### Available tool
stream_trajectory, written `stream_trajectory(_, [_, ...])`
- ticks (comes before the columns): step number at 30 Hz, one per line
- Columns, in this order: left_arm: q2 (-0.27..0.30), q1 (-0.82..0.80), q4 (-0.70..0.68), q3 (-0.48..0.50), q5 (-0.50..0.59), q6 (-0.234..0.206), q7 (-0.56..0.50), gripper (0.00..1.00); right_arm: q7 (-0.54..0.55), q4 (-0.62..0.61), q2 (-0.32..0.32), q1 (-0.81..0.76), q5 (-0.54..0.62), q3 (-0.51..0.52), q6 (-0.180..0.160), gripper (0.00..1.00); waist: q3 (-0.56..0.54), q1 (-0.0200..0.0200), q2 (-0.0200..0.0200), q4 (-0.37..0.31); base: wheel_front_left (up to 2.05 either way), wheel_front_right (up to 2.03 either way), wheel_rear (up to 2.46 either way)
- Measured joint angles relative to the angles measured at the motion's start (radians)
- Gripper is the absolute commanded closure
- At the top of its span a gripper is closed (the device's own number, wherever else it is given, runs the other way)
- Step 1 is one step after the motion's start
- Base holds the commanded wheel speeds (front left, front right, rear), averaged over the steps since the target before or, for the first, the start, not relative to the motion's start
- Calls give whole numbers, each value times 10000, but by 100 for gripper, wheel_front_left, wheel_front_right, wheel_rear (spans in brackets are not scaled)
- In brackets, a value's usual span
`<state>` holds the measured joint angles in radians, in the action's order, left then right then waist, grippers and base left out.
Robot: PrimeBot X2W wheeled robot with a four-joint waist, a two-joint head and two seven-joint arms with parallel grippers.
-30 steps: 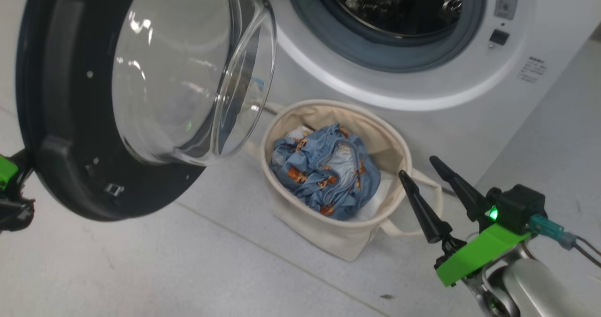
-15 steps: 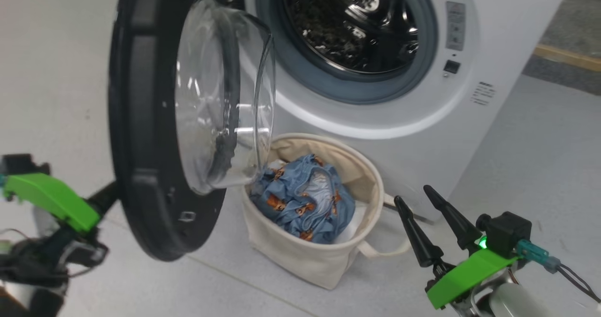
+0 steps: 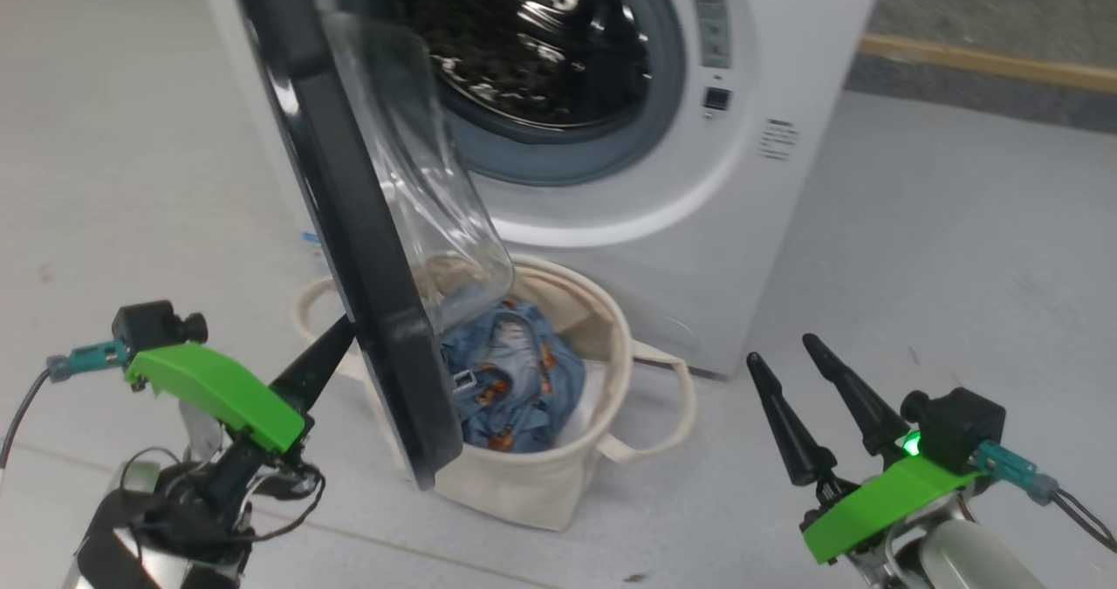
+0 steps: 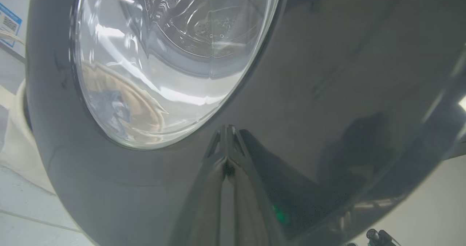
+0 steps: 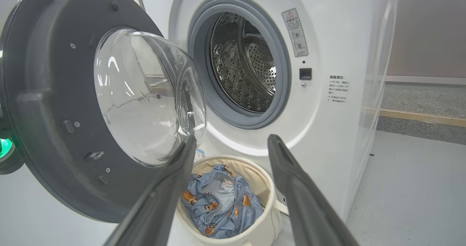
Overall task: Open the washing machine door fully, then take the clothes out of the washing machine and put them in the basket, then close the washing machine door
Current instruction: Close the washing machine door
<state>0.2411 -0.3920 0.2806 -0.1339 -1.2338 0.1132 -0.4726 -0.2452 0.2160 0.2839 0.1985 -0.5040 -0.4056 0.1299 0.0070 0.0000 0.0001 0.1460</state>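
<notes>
As the clothes (image 3: 506,380) lay in the basket (image 3: 524,495) just below the washing machine door (image 3: 349,222), the clenched, empty left gripper (image 3: 330,346) pressed its outer face, apparently to close it.

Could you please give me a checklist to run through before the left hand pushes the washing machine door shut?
1. The clothes lie in the basket: ok.
2. No fabric hangs from the mouth of the washing machine: ok.
3. The left hand is shut, tips against the outer face of the door: ok.
4. The right hand is open, apart from the door: ok.
5. The door will clear the basket rim: cannot tell.
6. The door is closed: not ok, partly open.
</notes>
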Motion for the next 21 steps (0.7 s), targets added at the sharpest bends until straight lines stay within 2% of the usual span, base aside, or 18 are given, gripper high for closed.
stream_trajectory(5, [-224,-166,90,0,169,17,754,100,-31,-132,40,4,27,217,0,0,266,0,0,-759,0,0,0])
stream_trajectory(21, [-159,-1814,945,-493,422,105,2472,100,-40,-209,-56,314,98,416,0,0,1192,0,0,-3298,0,0,0])
